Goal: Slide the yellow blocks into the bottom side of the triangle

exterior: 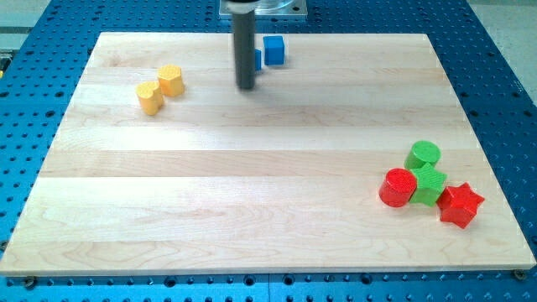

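— Two yellow blocks (161, 88) sit touching at the view's upper left; our pair runs diagonally, lower-left to upper-right.

— And my tip (245, 86)?

— Just right of them, apart, beside the blue block (273, 50). We have no jaws, so nothing is held.

— Which step?

— We judge it the approach. No triangle is plainly visible, maybe behind the rod, so next we must get behind the pair.

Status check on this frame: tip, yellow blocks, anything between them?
My tip at the view's top, beside the blue block. Two yellow blocks touching, to its left, untouched. Bare wooden board between.
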You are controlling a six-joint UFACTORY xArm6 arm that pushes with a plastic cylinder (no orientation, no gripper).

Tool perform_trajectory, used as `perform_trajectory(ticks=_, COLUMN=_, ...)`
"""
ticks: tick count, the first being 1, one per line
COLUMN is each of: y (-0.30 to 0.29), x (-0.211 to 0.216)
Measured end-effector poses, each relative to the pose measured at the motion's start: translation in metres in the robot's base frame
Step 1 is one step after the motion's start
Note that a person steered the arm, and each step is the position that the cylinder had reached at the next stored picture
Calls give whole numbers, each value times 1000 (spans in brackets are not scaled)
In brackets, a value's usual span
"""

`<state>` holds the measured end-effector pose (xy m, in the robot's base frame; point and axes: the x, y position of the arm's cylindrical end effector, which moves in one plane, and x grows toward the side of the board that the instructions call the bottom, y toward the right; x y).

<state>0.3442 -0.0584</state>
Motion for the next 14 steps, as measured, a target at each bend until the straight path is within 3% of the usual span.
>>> perform_trajectory(ticks=1, y=-18, x=-17)
perform_trajectory(ticks=2, y=11, x=-46)
perform_trajectory(ticks=4, y=50, x=-40)
perform_trajectory(ticks=5, y=-2, x=62)
perform_trajectory(ticks=6, y=-137, x=73)
perform_trajectory(ticks=7, y=-151, x=25)
perform_trajectory(ticks=9, y=-44, x=-27)
perform_trajectory(ticks=10, y=-123, x=-43)
perform_trajectory(ticks=12, y=-12, x=-71)
perform_trajectory(ticks=13, y=-91, x=-34)
perform_trajectory(ticks=14, y=-150, x=29)
